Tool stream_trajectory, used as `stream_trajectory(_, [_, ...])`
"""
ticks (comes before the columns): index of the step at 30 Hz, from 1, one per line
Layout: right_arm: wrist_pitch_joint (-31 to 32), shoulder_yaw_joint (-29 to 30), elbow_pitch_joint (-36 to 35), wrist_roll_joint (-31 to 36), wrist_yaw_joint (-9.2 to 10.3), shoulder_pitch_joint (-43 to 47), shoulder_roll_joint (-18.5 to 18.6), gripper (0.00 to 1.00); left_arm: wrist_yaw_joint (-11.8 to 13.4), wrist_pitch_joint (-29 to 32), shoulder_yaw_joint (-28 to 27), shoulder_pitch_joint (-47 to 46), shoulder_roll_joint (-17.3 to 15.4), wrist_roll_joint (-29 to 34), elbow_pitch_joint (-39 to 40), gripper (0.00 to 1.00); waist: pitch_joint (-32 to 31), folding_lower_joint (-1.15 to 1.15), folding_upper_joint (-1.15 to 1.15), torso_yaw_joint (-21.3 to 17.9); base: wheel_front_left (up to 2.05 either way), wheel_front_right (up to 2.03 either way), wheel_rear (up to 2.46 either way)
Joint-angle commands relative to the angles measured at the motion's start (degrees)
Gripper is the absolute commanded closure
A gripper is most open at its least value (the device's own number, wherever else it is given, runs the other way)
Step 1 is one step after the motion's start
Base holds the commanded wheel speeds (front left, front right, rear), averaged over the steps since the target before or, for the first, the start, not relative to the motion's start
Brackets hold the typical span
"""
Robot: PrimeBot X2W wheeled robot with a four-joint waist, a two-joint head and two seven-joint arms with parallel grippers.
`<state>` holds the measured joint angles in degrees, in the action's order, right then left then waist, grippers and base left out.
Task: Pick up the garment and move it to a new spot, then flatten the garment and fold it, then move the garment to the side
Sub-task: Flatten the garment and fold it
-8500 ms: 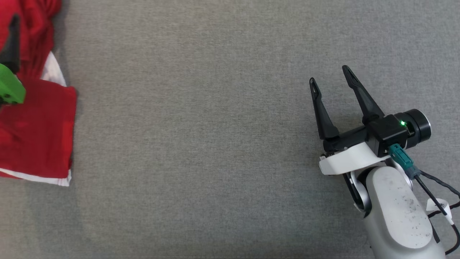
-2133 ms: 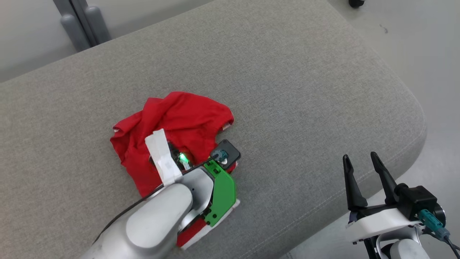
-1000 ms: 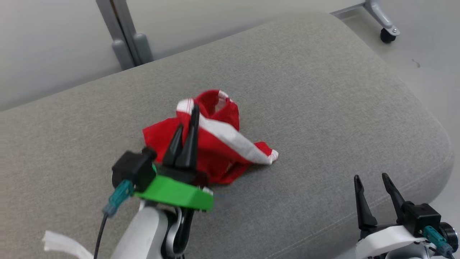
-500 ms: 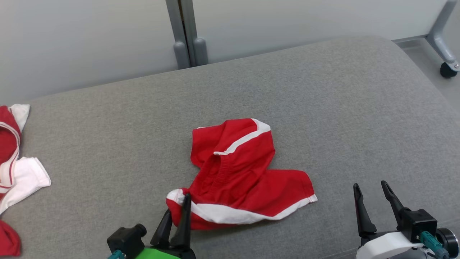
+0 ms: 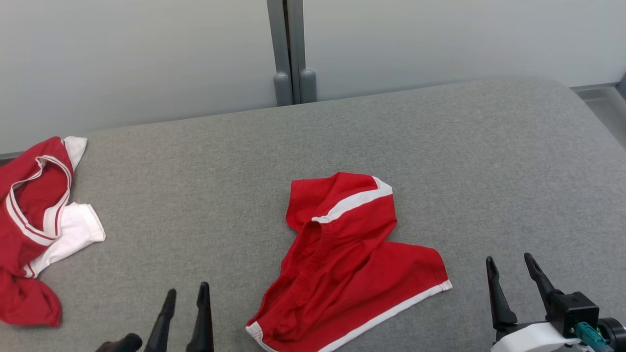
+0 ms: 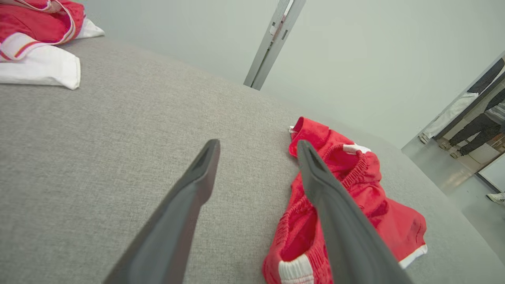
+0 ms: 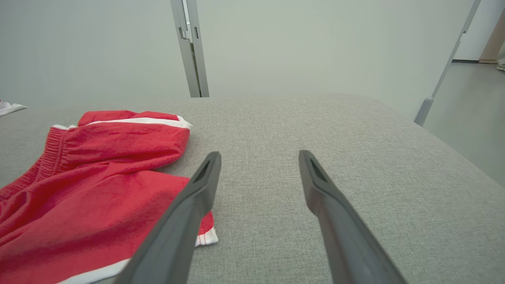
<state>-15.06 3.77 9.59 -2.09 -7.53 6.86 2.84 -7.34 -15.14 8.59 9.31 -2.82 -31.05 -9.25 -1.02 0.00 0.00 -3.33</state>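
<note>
Head view: garment (image 5: 352, 254) lies between left gripper (image 5: 187, 288) and right gripper (image 5: 508, 257), touching neither.

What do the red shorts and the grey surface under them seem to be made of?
The red shorts: likely soft matte knit cloth; limp folds, gathered elastic-looking waistband. The grey surface: likely woven upholstery over padding, matte; fine weave shows, rounded edge.

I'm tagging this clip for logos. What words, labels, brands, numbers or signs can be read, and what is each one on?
None: no text can be read in any view.
Shorts: plain red with white trim, no print showing.
Second garment: red and white with striped edging, no lettering showing.
Cushion: plain grey fabric, no label showing.
</note>
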Motion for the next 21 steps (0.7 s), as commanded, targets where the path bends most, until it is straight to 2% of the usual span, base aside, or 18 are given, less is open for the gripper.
stream_trajectory(1, [-0.2, 0.0, -0.4, 0.4, 0.08, 0.6, 0.1, 0.0, -0.2, 0.0, -1.5, 1.1, -0.2, 1.9, 1.2, 0.0, -0.3, 0.0, 0.0, 0.6, 0.0, 0.0, 0.0])
stream_trajectory(11, [-0.2, -0.7, -3.0, 2.1, 0.08, 1.0, 0.2, 0.0, -0.2, 0.0, -4.9, 3.5, -0.1, 14.3, 9.8, 0.0, -1.3, 0.0, 0.0, 2.2, 0.0, 0.0, 0.0])
stream_trajectory(21, [-0.2, -2.9, -3.4, 1.5, 0.08, 1.9, 1.2, 0.0, -0.2, 0.0, -4.6, 6.8, -1.2, 20.9, 9.2, 0.0, -1.1, 0.0, 0.0, 4.1, 0.0, 0.0, 0.0])
